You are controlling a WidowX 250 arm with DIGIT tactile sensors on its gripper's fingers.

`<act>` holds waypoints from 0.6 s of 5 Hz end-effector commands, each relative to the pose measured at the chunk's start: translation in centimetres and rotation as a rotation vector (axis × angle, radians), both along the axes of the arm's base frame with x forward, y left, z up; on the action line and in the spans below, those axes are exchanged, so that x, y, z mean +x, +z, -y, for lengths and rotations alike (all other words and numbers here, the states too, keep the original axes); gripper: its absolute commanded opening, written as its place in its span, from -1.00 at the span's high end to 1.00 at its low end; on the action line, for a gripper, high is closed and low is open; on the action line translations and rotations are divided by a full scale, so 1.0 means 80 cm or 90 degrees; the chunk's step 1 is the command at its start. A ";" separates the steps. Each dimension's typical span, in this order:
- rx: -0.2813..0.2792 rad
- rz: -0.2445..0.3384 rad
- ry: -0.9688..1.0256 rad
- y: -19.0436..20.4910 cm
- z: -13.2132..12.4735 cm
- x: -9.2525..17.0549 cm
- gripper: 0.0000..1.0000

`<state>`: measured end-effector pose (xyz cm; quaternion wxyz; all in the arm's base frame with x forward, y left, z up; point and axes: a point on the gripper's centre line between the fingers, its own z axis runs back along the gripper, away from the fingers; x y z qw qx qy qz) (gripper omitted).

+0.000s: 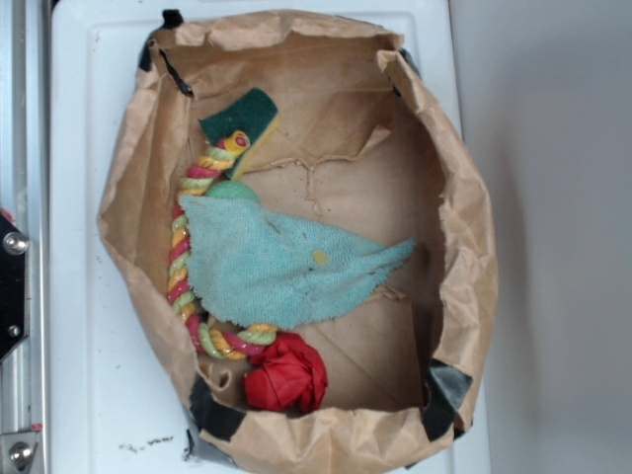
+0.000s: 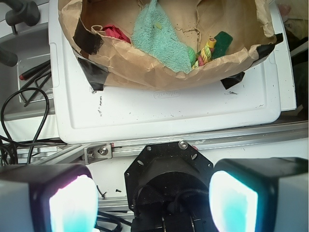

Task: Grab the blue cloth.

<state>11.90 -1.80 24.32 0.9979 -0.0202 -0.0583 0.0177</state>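
Observation:
The blue cloth [image 1: 281, 267] lies flat in the middle of a brown paper bag tray [image 1: 464, 227], with one pointed corner toward the right and a small yellowish spot. It also shows in the wrist view [image 2: 161, 36], at the top, inside the bag. My gripper [image 2: 152, 200] is open and empty, with its two glowing pads [image 2: 72, 205] wide apart. It hangs outside the bag, over the robot base and the aluminium rail, well away from the cloth. The gripper does not show in the exterior view.
A dark green sponge [image 1: 240, 117], a striped rope toy [image 1: 183, 252] and a red fabric ball [image 1: 286, 373] lie around the cloth. The bag sits on a white board [image 2: 159, 108]. Black cables [image 2: 19, 121] lie at the left.

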 end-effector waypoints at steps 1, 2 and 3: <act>0.000 0.000 0.000 0.000 0.000 0.000 -1.00; -0.023 0.029 0.045 0.018 -0.002 0.061 -1.00; -0.011 0.039 0.073 0.011 -0.004 0.117 -1.00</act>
